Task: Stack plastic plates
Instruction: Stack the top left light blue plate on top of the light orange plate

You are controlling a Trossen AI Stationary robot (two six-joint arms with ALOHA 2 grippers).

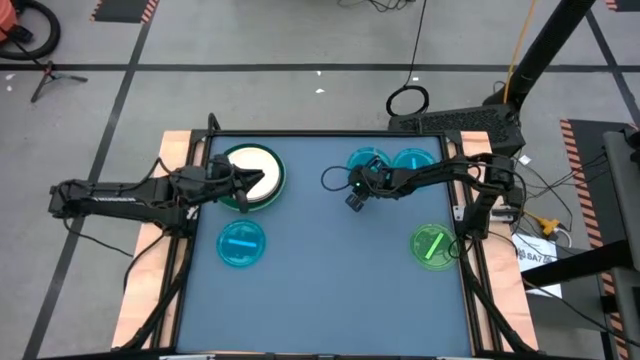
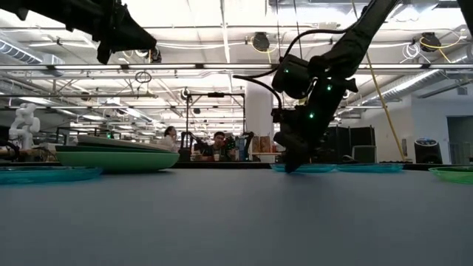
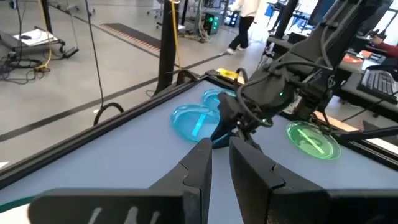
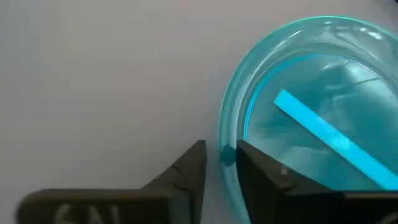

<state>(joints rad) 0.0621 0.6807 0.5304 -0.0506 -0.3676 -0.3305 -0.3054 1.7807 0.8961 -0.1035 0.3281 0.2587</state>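
A stack of plastic plates (image 1: pixel 262 172), a white one on top of large green ones, rests on the blue table at the far left. My left gripper (image 1: pixel 262 181) hovers well above it (image 2: pixel 111 46), its fingers (image 3: pixel 217 163) narrowly open with nothing between them. Two cyan plates (image 1: pixel 368 161) (image 1: pixel 413 160) lie side by side at the far right. My right gripper (image 1: pixel 358 190) is down at the left one's near rim (image 4: pixel 225 155), narrowly open, one finger on each side of the rim. A third cyan plate (image 1: pixel 241 243) and a bright green plate (image 1: pixel 432 245) lie nearer. My right gripper straddles the cyan plate's rim (image 4: pixel 225 155), one finger (image 4: pixel 255 171) inside the plate and one (image 4: pixel 194 168) outside, slanting down from above. A sliver of table shows between the outer finger and the rim. Whether the inner finger touches the plate I cannot tell. The plate lies flat on the table.
Wooden rails (image 1: pixel 170 150) border the table on the left and right. Open blue table (image 1: pixel 330 280) lies between the near cyan plate and the bright green one. People sit at desks (image 2: pixel 218 144) in the room beyond the far edge.
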